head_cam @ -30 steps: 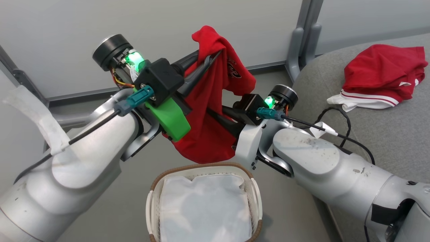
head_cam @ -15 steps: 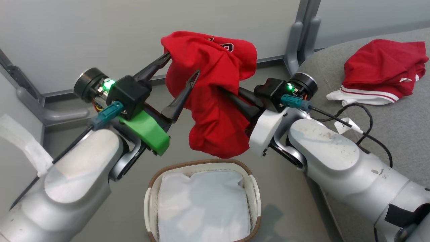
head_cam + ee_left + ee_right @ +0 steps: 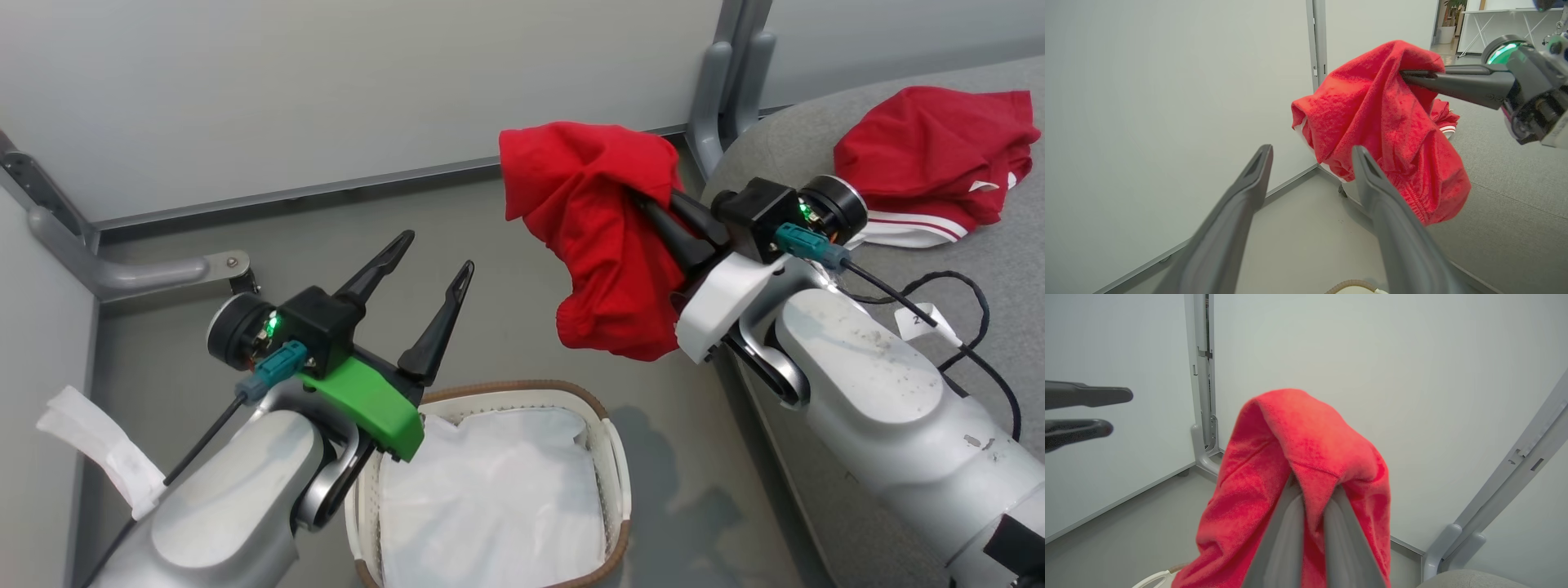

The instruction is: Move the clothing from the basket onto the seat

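Carry step; right gripper (image 3: 1314, 486) clamped on crumpled red fabric garment (image 3: 600, 237), above floor; left gripper (image 3: 435, 251) spread wide, empty; next, swing over rounded grey upholstered seat (image 3: 1020, 261), then release.

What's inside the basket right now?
Inside the basket lies a crumpled white liner; no red clothing shows on it. Anything beneath the liner is hidden, and the left arm covers the basket's far-left corner. A red garment hangs from the right gripper.

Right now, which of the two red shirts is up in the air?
The crumpled red shirt pinched in the right pincer, hanging above the floor. The other red shirt, with white striped trim, lies on the grey seat.
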